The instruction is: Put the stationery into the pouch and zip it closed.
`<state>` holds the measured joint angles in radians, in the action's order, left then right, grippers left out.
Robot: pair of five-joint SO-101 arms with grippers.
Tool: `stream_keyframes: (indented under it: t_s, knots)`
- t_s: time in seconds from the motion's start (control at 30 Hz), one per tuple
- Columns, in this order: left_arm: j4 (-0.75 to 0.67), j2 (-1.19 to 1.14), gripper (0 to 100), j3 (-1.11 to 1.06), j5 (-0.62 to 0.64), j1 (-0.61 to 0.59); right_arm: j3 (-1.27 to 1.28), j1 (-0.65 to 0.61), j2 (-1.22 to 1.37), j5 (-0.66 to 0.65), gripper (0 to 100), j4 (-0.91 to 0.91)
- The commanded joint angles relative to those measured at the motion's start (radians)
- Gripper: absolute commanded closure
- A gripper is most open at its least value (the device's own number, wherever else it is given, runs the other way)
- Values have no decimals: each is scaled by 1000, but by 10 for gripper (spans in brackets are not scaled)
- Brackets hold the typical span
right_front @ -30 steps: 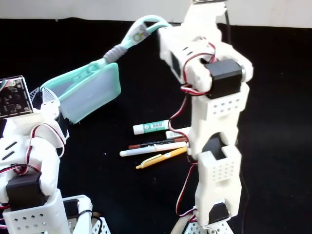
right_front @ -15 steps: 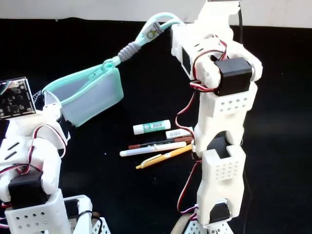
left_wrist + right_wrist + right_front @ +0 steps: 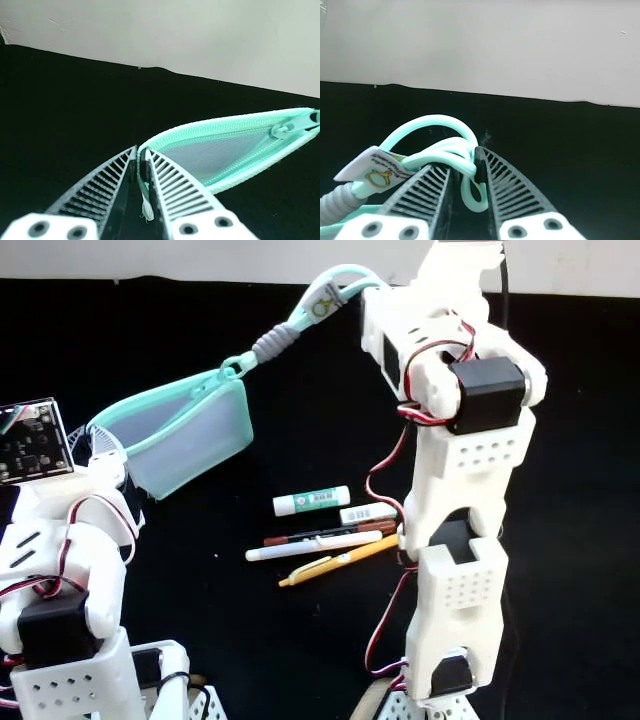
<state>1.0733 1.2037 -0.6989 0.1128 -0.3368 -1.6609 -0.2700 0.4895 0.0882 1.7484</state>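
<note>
High view: pouch (image 3: 190,440) hangs in the air over the far-left part of the desk (image 3: 250,640), stretched btw the two arms. Left end effector (image 3: 139,152) is pinched narrow on the pouch's end seam. Right end effector (image 3: 464,167) is clamped on the mint cord (image 3: 435,135) that leads to the zip slider (image 3: 282,131). Left wrist view has the mouth gaping w/ the slider at the far end, so it reads as unzipped, and no item is visible inside.

Stationery all lies near the desk's middle, btw the arm bases: glue stick (image 3: 312,500), small white block (image 3: 368,512), brown pen (image 3: 320,534), white pen (image 3: 310,546), yellow pen (image 3: 335,562).

Step in hand, my read: pouch opened & held ready, loading not yet begun. The next move prob. calls for one arm to let go w/o the mouth collapsing, e.g. left keeps its grip while right drops the cord & fetches items one at a time. The pens lie close together, so lifting a single one cleanly needs care.

Vs 1 s ago: right arm has swung toward the desk's right side, taking the cord along. The pouch followed slightly. Stationery unmoved.
</note>
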Motion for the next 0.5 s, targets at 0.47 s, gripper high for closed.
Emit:
stream_keyframes:
  t_s: [0.47]
  knots:
    - [-18, 5, 993, -1, -6, -16, -110, 50, -51, 11, 992, 13]
